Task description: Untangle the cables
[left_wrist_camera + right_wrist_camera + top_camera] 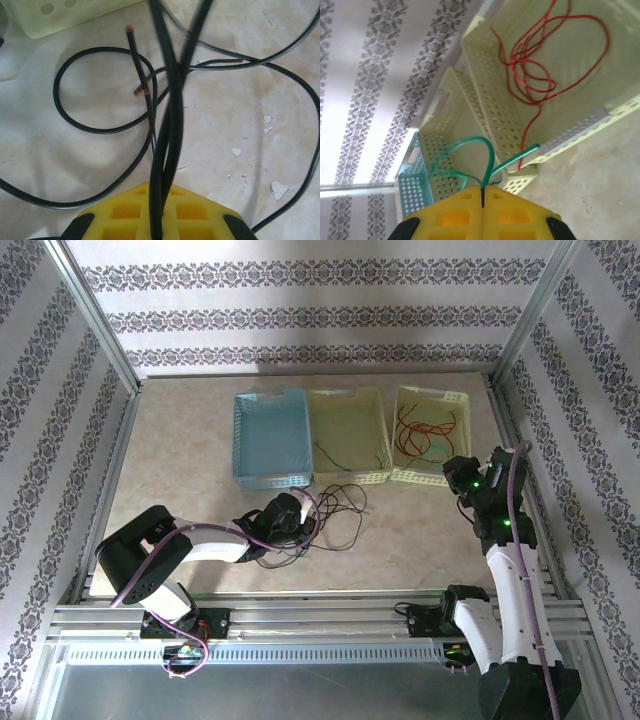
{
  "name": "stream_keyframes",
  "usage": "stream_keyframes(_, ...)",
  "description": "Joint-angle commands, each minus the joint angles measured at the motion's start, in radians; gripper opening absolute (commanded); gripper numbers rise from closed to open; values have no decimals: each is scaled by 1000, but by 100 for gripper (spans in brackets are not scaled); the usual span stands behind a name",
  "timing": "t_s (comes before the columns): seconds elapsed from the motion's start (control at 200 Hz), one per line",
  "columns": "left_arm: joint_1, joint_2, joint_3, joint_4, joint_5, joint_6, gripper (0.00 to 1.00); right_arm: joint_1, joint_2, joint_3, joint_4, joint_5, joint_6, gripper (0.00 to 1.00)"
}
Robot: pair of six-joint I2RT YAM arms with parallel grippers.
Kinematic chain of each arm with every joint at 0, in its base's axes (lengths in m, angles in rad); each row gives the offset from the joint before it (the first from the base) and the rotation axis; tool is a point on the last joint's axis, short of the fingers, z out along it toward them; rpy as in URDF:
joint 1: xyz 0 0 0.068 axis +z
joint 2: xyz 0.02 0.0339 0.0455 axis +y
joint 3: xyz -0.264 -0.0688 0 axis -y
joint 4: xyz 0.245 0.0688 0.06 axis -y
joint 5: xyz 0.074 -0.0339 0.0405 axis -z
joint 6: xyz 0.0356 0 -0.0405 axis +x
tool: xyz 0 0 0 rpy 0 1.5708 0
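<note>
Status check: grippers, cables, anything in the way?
Left gripper shut on black cables, loops crossed on the table. Right gripper shut on green cable. Red cables in a basket. No obstruction seen.

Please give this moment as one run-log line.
left gripper: shut on black cables | right gripper: shut on green cable | red cables: in right basket

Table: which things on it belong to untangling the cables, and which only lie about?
Job: black cables, green cable, red cables, baskets.
Lying about: white scraps.
</note>
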Motion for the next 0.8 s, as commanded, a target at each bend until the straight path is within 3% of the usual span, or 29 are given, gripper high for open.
stream_keyframes(0.0,7,-25,-12,-58,-38,-13,0,-49,-32,-15,-40,23,23,0)
stream_keyframes(0.13,10,-35,-14,-83,-60,-1,0,-110,-38,-9,-82,23,12,0)
stream_keyframes(0.365,10,-61,6,-61,5,27,0,-70,10,-7,-26,-59,-6,0)
stream_keyframes(0.56,9,-88,64,-78,27,43,24,59,36,13,57,-63,-35,0)
stream_keyframes(0.705,10,-143,79,-64,0,27,57,179,74,21,191,-50,-33,0)
stream_keyframes(0.795,10,-197,67,-51,-76,10,69,243,117,36,275,-31,-33,0)
